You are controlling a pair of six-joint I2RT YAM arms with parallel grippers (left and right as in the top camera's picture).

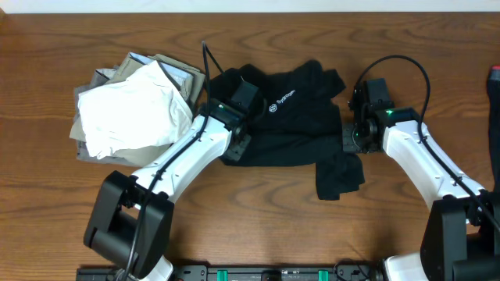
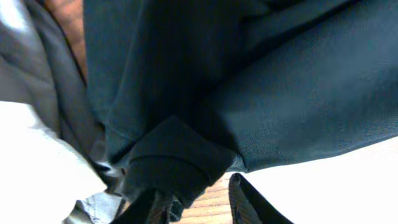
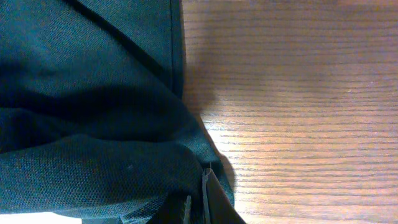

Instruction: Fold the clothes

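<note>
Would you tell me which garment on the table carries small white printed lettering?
The black fabric T-shirt lying in the middle; the white garment and beige ones piled left show none.

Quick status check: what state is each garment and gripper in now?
Black shirt: crumpled, not folded.
White garment: bunched atop the grey ones.
Grey garments: heaped under it.
Left gripper: open, at the shirt's edge.
Right gripper: shut on the shirt's edge.
</note>
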